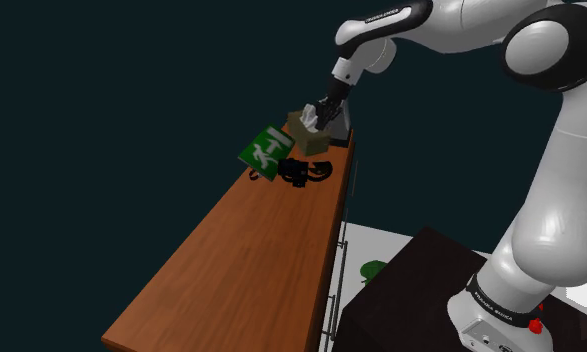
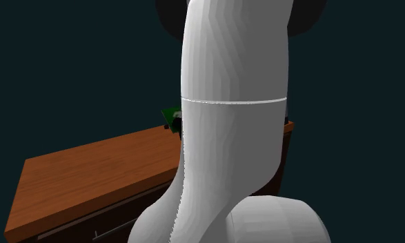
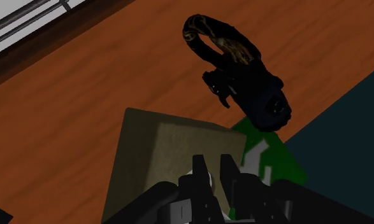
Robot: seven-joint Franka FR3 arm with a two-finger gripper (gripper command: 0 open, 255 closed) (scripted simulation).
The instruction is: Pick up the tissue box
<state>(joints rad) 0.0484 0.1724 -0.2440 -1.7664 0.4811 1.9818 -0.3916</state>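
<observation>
The gripper [image 3: 212,168] is clenched on the tissue box [image 3: 166,146] by its white tuft alone. That soft hold may slip, dropping the box onto the headphones [image 3: 249,89] just beside it.

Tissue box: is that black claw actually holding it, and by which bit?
It seems to hold the tissue box by the white tissue poking from its top. The gripper is pinched shut on that, not on the box's sides.
</observation>
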